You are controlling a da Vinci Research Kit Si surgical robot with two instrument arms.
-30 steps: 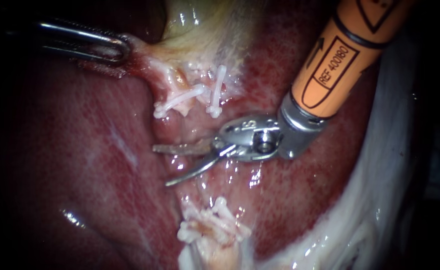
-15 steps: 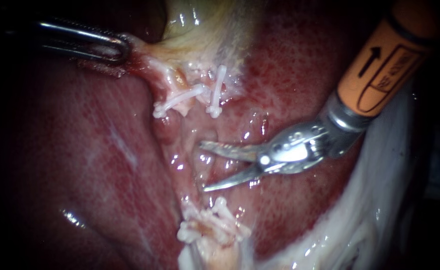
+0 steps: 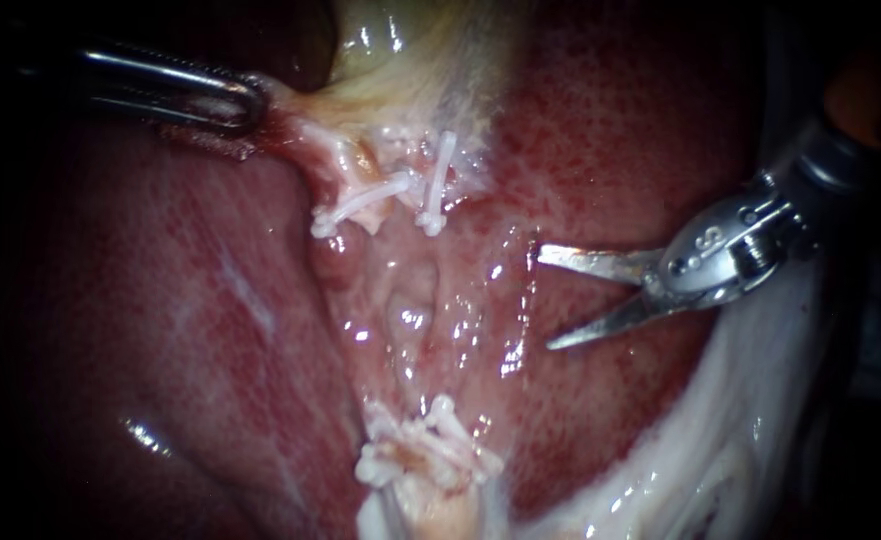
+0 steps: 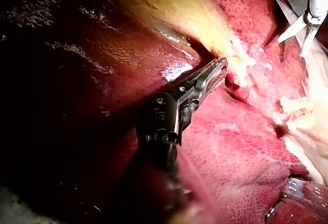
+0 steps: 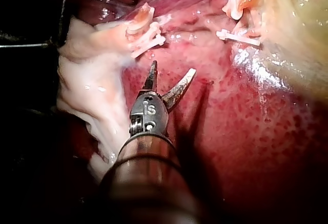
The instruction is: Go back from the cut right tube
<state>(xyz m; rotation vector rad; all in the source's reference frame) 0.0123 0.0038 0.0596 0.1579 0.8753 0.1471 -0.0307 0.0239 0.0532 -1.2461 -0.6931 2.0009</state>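
Observation:
My right instrument comes in from the right with its two blades open. It hangs over the liver, to the right of the gap between the clipped stumps, and touches nothing. Two white clips sit on the upper stump below the yellowish gallbladder. A cluster of white clips marks the lower stump. In the right wrist view the open blades stand a little short of the lower clips. My left instrument is shut on pale tissue at the gallbladder's edge, as the left wrist view also shows.
Dark red liver fills the left and middle of the view. Whitish tissue runs along the lower right, under my right instrument's shaft. The raw wet bed between the two clip groups lies bare.
My right instrument has drawn back to the right, out of the gap between the clips, with its blades still open. The left instrument has kept its hold and place.

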